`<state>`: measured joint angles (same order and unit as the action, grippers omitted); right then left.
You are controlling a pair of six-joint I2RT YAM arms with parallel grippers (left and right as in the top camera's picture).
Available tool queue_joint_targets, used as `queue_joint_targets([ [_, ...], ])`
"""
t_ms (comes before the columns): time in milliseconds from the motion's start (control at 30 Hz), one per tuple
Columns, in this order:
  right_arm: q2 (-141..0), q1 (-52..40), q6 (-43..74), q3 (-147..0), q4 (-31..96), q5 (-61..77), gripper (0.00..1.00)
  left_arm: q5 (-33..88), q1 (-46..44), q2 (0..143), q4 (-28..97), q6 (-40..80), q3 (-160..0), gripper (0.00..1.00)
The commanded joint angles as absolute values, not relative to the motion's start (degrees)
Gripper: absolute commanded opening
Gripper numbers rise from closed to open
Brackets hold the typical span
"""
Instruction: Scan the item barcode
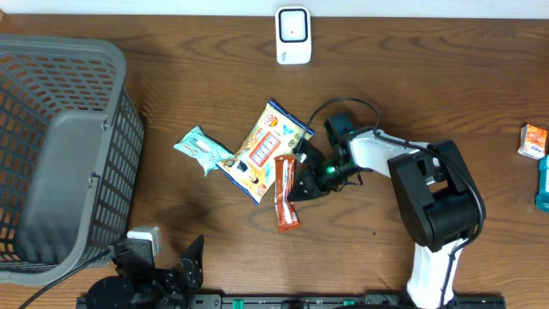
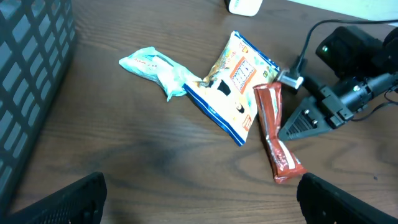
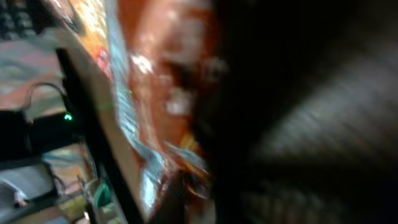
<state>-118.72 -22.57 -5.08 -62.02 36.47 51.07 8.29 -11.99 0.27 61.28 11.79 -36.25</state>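
A red snack bar (image 1: pixel 286 196) lies on the wooden table just right of a yellow snack bag (image 1: pixel 262 150) and a teal packet (image 1: pixel 202 148). My right gripper (image 1: pixel 300 182) is low at the bar's right edge, jaws shut on the wrapper; the left wrist view shows its dark fingertips (image 2: pixel 297 124) pinched against the red bar (image 2: pixel 273 134). The right wrist view is blurred, with the red wrapper (image 3: pixel 161 81) close up in its middle. A white scanner (image 1: pixel 292 34) stands at the table's far edge. My left gripper (image 2: pixel 205 208) hovers open near the front edge, holding nothing.
A large grey mesh basket (image 1: pixel 60 154) takes up the left side. An orange box (image 1: pixel 533 140) and a teal box (image 1: pixel 543 180) sit at the far right edge. The right arm's cable loops above its wrist.
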Motion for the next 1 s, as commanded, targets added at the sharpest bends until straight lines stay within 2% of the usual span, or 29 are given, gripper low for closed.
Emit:
queue_joint_targets([
  [0, -122.54, -22.94, -3.64, -59.72, 36.4, 34.37, 0.01, 8.58, -11.75, 0.3, 61.19, 11.68, -36.53, 0.98],
  [300, -121.4, -21.65, -2.87, -61.41, 37.56, 36.47, 0.01, 8.58, -11.75, 0.3, 61.21, 11.68, -36.53, 0.98],
  [467, -115.13, -20.08, -10.68, -63.02, 40.38, 44.93, 0.01, 8.58, -11.75, 0.3, 61.21, 11.68, -36.53, 0.98],
  [600, -109.67, -19.97, -16.34, -63.02, 36.62, 45.95, 0.01, 8.58, -11.75, 0.3, 61.19, 11.68, -36.53, 0.98],
  [733, -108.95, -19.97, -14.57, -63.24, 32.88, 46.02, 0.02, 8.56, -11.75, 0.3, 61.19, 11.68, -36.53, 0.98],
  [867, -108.62, -19.62, -7.68, -63.42, 32.88, 46.02, 0.14, 8.56, -11.75, 0.3, 61.21, 11.68, -36.53, 0.98],
  [900, -108.4, -19.4, -6.2, -63.42, 33.04, 46.0, 0.23, 8.56, -11.75, 0.3, 61.19, 11.68, -36.53, 0.98],
  [967, -107.61, -18.72, -2.83, -63.42, 33.26, 45.52, 0.52, 8.56, -11.75, 0.3, 61.19, 11.68, -36.53, 0.98],
])
